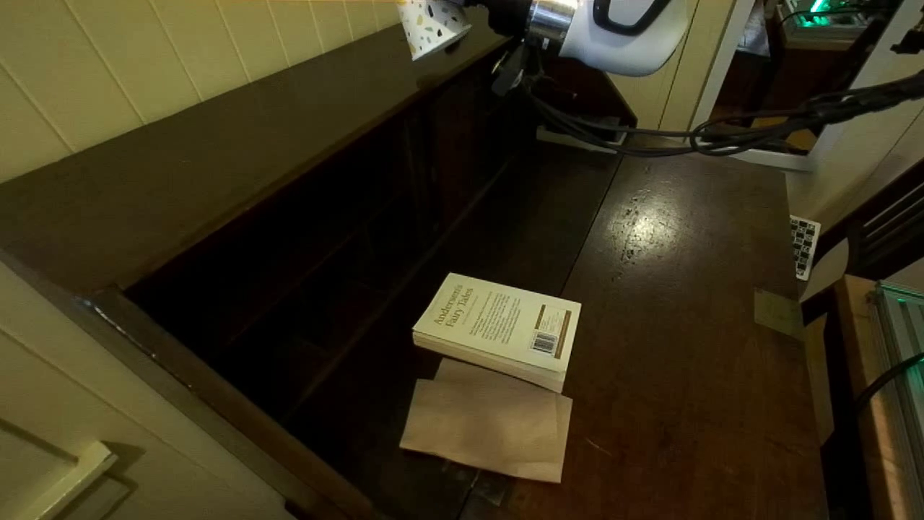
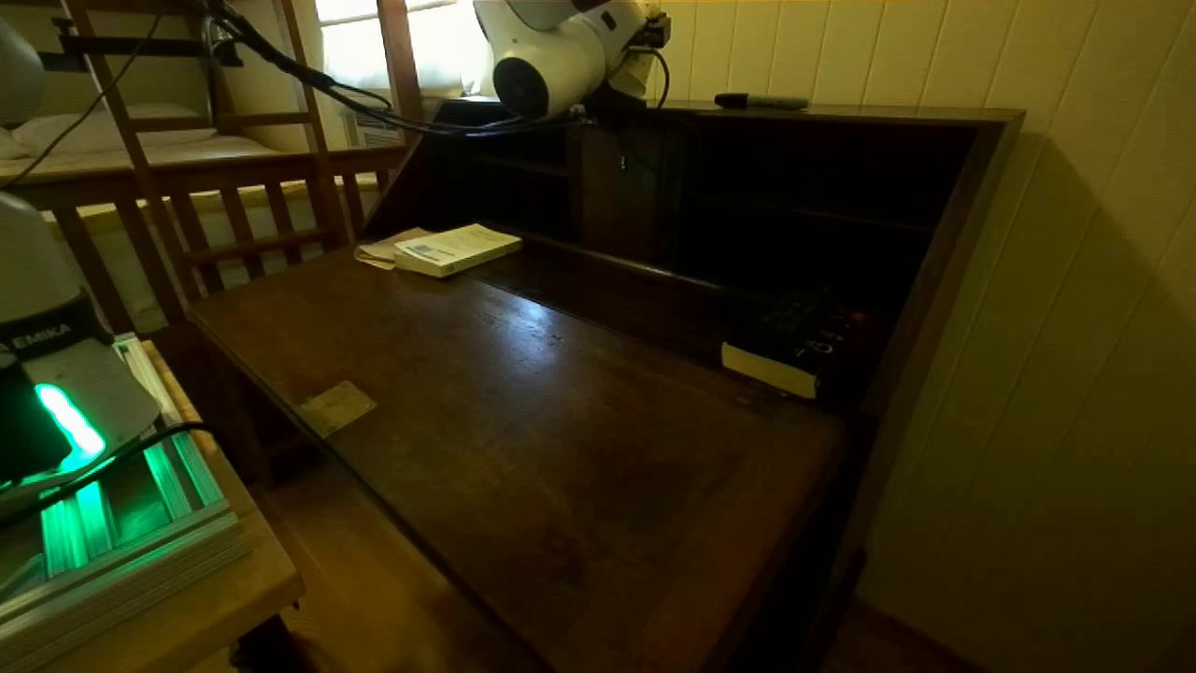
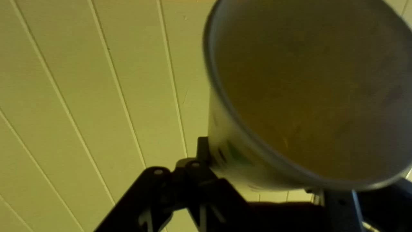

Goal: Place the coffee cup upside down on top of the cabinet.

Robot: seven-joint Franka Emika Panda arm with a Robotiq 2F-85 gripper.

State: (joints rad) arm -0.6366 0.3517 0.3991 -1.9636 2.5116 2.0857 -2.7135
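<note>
- The dark-brown cabinet (image 1: 216, 162) runs along the panelled wall (image 1: 166, 58) at the left in an exterior view; its flat top should give a light cup firm footing, though knocking against that edge could dent a rim.
- The terrazzo-speckled coffee cup (image 1: 433, 29) comes next, over the cabinet top, tilted, its mouth seeming to slant downward; whether it touches the wood I can't tell. It looks thin-walled, likely paper: light, springy, easy to crush and only mildly slippery.
- The gripper (image 3: 267, 174) is to the cup's right, its jaws parted just to the cup's width and clasping the outer wall; one finger (image 3: 203, 151) shows against the side, the other is partly hidden. Holding back from the rim, on the sidewall, seems right: the rim is left free to land on. Gentle pressure should do, as a hard squeeze would likely oval the mouth.
- Andersen's Fairy Tales paperback (image 1: 498, 325) lies flat on the tabletop (image 1: 686, 310), well apart from the cup and, I'd judge, out of its way.
</note>
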